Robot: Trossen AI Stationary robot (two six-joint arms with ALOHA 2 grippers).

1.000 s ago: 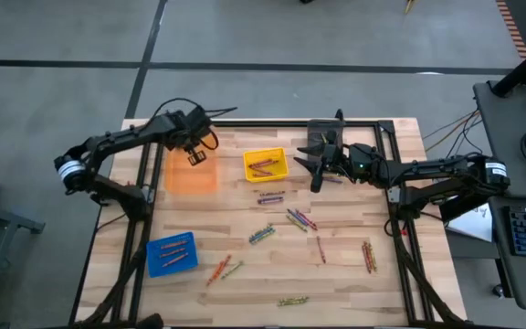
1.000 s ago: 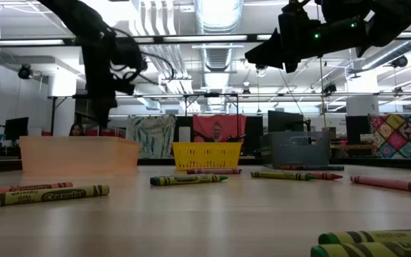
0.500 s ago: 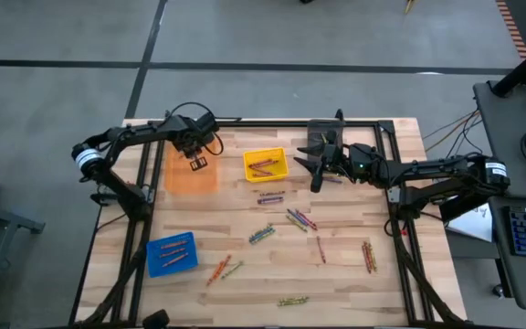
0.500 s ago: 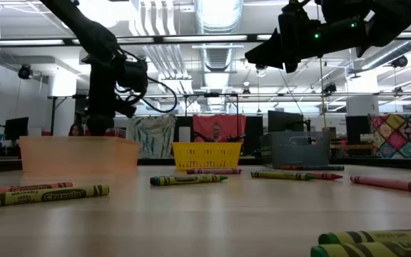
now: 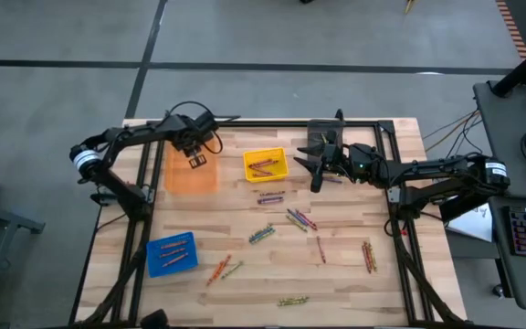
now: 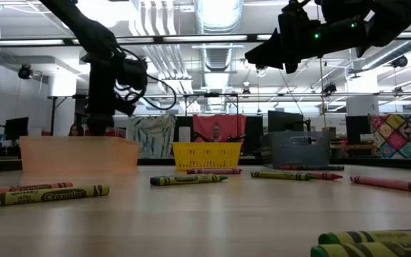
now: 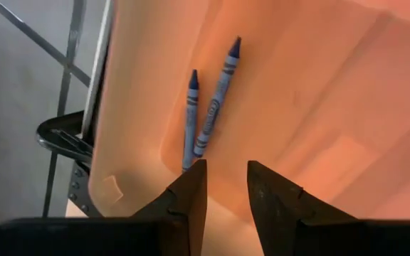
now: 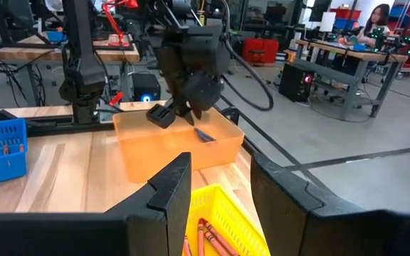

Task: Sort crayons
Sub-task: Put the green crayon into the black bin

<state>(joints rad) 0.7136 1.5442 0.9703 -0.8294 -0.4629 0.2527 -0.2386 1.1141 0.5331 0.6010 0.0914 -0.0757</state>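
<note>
The left gripper [image 5: 196,161] hovered over the far end of the orange bin [image 5: 191,176], its fingers [image 7: 188,195] parted a little with nothing between them. Two blue crayons [image 7: 211,108] lay inside that bin just beyond the fingertips, side by side and nearly touching, their long axes running away from the gripper toward the bin's wall.

The rest of the crayons [image 5: 301,219] lay scattered on the surface [image 5: 336,283] and in the yellow and blue bins, well apart from the left arm. The nearest loose ones lay just beyond the yellow bin [image 5: 266,164], toward the middle of the surface, lying nearly parallel. More lay near the blue bin [image 5: 172,253] and along the front and right edges.

The right gripper [image 5: 318,174] hung above the surface beside the grey bin [image 5: 324,137], its fingers [image 8: 164,190] spread and empty. By my reading it was the nearer arm to the middle cluster, whereas the left would have to swing across both bins.
</note>
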